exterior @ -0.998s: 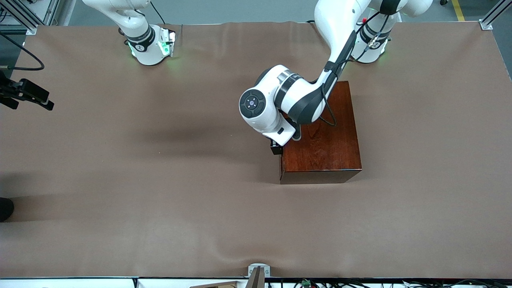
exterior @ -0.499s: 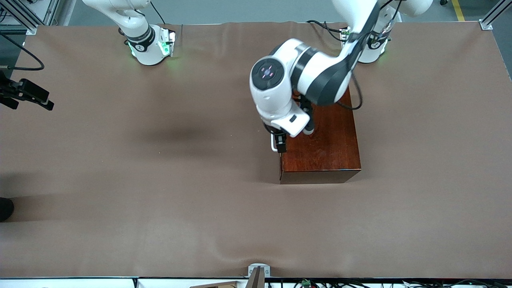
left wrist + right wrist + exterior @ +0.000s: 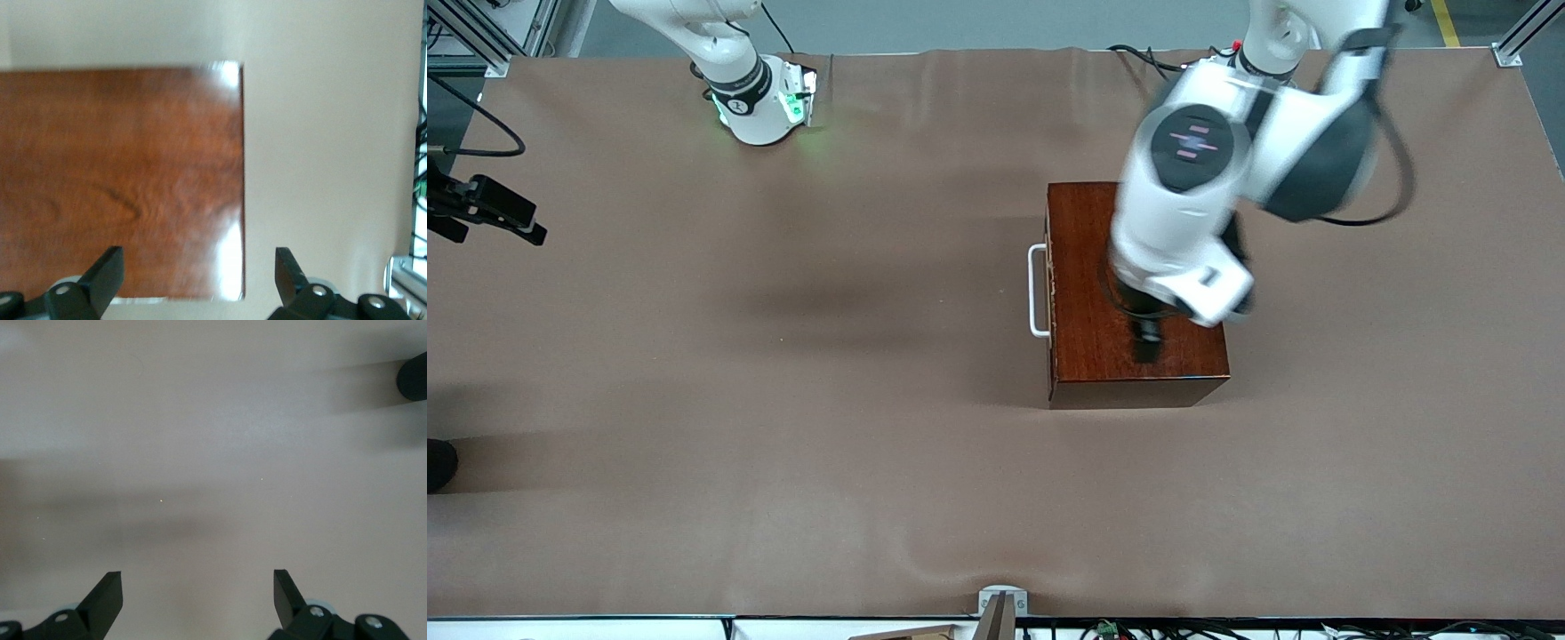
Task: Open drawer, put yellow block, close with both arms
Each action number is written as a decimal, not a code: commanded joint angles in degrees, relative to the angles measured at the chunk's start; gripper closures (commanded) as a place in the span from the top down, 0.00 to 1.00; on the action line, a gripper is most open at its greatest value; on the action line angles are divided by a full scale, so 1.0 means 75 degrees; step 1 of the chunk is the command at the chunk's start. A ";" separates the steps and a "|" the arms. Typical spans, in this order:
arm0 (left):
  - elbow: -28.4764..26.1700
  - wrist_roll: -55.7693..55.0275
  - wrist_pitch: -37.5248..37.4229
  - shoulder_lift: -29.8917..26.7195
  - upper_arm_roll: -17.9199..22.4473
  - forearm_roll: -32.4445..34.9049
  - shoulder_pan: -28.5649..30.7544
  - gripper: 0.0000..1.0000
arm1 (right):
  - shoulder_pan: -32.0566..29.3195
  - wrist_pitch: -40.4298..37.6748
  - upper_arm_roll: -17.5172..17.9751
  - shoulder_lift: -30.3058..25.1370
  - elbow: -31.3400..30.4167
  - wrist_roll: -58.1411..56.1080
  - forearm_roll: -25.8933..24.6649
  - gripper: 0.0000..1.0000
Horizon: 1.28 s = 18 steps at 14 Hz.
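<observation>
Black fingers (image 3: 107, 273) of both grippers spread wide, holding nothing.

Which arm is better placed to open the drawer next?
Left, probably. The left gripper hangs open over the wooden box, near the drawer's white handle. The right gripper, open, sees mostly bare table.

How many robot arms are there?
2. The left arm hangs above the wooden box. The right arm waits at its end of the table, mostly out of view.
</observation>
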 commanded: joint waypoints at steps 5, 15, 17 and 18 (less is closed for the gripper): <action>-0.2255 0.1526 0.0332 -0.1508 -0.0046 -0.0058 0.0967 1.00 | -0.0169 -0.0064 0.0115 -0.0063 0.0070 -0.0055 0.0040 1.00; -0.3346 0.5134 0.0427 -0.2763 -0.0058 -0.0011 0.2947 1.00 | -0.0169 -0.0065 0.0103 -0.0063 0.0070 -0.0055 0.0028 1.00; -0.3346 0.5744 0.0427 -0.2856 -0.0058 -0.0011 0.3217 1.00 | -0.0158 -0.0064 0.0115 -0.0063 0.0070 -0.0032 0.0040 1.00; -0.3358 0.6141 0.0415 -0.2938 -0.0058 -0.0011 0.3346 1.00 | -0.0169 -0.0053 0.0103 -0.0063 0.0070 -0.0044 0.0028 1.00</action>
